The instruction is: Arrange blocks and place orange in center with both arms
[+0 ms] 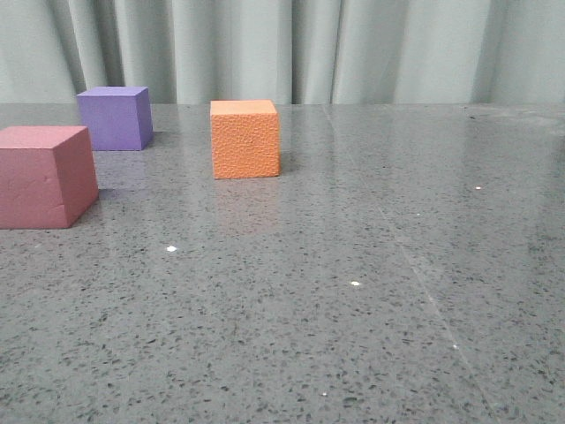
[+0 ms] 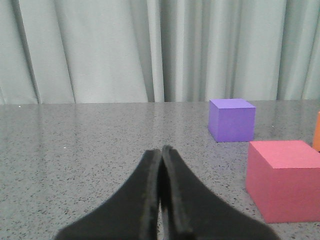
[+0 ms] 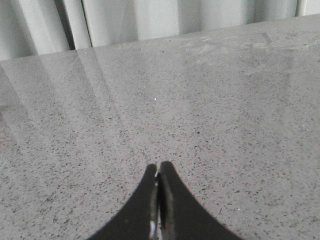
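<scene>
The orange cube (image 1: 244, 139) with a pebbled face stands on the grey stone table (image 1: 353, 291), left of the middle and toward the back. The purple cube (image 1: 114, 117) stands farther back left. The pinkish-red cube (image 1: 44, 176) sits at the left edge, nearest of the three. Neither gripper shows in the front view. My left gripper (image 2: 161, 149) is shut and empty, low over the table; the purple cube (image 2: 231, 119) and pinkish-red cube (image 2: 285, 177) lie ahead of it to one side, with a sliver of the orange cube (image 2: 317, 131) at the frame edge. My right gripper (image 3: 158, 165) is shut and empty over bare table.
A pale grey-green curtain (image 1: 291, 49) hangs behind the table's far edge. The table's right half shows only speckled stone and a few white flecks (image 1: 355, 283).
</scene>
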Available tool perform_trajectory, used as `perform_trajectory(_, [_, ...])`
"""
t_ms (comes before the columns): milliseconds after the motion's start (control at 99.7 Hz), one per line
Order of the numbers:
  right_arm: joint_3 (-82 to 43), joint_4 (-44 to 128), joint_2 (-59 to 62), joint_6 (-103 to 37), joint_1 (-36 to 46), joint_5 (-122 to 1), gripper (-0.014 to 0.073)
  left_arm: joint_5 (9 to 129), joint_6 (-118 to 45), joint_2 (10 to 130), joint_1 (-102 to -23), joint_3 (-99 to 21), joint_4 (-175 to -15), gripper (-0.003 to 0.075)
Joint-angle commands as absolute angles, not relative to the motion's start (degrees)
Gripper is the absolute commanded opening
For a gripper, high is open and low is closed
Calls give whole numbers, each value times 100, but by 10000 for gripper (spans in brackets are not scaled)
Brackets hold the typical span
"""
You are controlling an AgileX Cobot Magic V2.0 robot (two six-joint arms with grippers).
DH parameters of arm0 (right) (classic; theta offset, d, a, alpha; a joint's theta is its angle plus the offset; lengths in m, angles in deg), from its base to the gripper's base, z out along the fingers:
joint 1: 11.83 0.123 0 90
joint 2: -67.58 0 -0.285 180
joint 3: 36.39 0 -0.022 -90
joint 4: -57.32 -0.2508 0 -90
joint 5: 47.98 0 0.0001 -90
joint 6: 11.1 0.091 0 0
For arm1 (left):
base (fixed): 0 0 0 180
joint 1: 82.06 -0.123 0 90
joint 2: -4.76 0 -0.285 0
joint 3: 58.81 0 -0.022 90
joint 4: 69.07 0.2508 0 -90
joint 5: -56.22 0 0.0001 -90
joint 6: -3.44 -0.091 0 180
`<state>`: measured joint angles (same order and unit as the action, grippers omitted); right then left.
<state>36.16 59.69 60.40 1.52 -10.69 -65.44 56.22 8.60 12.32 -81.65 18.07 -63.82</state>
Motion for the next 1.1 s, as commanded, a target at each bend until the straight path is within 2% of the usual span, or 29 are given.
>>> perform_trajectory(0, [3722,5938,6176,56,-1106,-5631,-67,5186,904,1042,-8162,2129,-6394,-19])
perform_trajectory(201, [4172,5938,6176,56,-1106,-5275,-67,5186,904,1042,-8162,2129,-6394,-19])
perform_trajectory(1093, [4159,5938,6176,56,-1106,-5436,-67,5186,904,1042,-8162,2129,-6394,-19])
